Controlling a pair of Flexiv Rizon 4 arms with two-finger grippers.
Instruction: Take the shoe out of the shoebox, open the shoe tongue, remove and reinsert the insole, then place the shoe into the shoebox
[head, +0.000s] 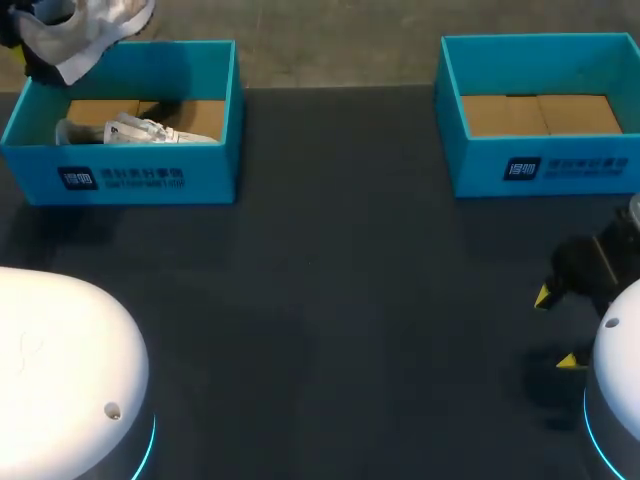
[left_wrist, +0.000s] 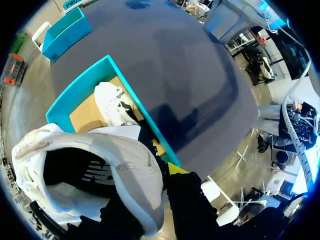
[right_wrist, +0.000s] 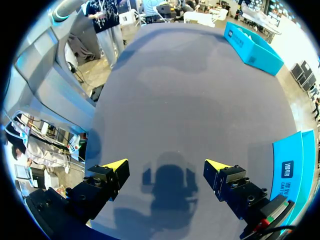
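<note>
**Step one appears complete.** The white shoe (head: 90, 35) hangs clear above the far corner of the shoebox (head: 150, 178), at about 11 o'clock on the table (head: 330, 300), and a second shoe (head: 135, 130) lies inside that box. Opening the tongue, pulling and refitting the insole, and boxing the shoe appear to remain. The left gripper (left_wrist: 155, 192) pinches the shoe's collar wall, one yellow tip outside it and the other finger hidden behind it, while the right gripper (right_wrist: 167, 172) hovers at 4 o'clock, jaws spread on nothing, well apart from the shoe.
</note>
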